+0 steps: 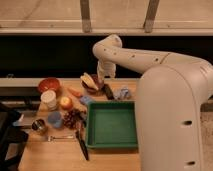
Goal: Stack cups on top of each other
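The cream-white cup stands at the table's left, just in front of the red-orange bowl. The light-blue cup stands a little nearer the front. The small dark metal cup stands to its left near the table's edge. All three stand apart, none stacked. My gripper hangs from the white arm at the back middle of the table, over a dark dish with a pale wedge of food, well to the right of the cups.
A green tray fills the middle front. An apple, a carrot, grapes, a blue crumpled thing, a fork and a dark knife lie around. My white body blocks the right side.
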`<state>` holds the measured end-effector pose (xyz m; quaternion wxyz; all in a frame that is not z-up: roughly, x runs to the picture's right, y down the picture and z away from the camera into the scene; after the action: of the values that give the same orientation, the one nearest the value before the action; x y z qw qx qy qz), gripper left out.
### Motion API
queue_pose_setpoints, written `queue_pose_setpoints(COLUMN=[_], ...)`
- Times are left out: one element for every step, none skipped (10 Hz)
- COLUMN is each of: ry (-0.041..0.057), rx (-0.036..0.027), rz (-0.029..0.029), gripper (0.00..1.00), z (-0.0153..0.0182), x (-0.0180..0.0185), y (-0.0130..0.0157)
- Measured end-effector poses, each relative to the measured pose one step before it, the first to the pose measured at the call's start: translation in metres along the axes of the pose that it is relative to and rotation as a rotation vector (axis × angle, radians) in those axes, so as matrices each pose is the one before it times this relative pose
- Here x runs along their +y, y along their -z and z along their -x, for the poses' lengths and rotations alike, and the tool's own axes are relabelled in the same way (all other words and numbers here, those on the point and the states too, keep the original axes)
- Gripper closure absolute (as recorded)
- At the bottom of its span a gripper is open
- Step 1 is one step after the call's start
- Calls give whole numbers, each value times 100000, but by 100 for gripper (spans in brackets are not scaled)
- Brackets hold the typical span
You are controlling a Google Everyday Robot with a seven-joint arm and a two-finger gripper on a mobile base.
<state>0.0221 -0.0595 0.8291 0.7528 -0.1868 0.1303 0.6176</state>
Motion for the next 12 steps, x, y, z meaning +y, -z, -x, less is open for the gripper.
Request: queue_pose_setpoints(ry=[-27,16,-8,4,17,116,1089,1024,2193,1833,3551,4218], rx=[-17,22,-48,38,-20,-107,-329,-365,-553,-323,-1000,-494], rz=[-11,-5,8,-1,1,69,846,2049,3596,2212,2171,2008], gripper=[48,48,48,48,48,48,48,48,48,48,48,48], z=[0,-3,15,-13,9,17,83,203,258,113,187,69], x=[-21,8,0,0,9,30,218,507,950,767,1384,2014], y=[13,-17,28,-20,8,12,51,104,165,96,397,156])
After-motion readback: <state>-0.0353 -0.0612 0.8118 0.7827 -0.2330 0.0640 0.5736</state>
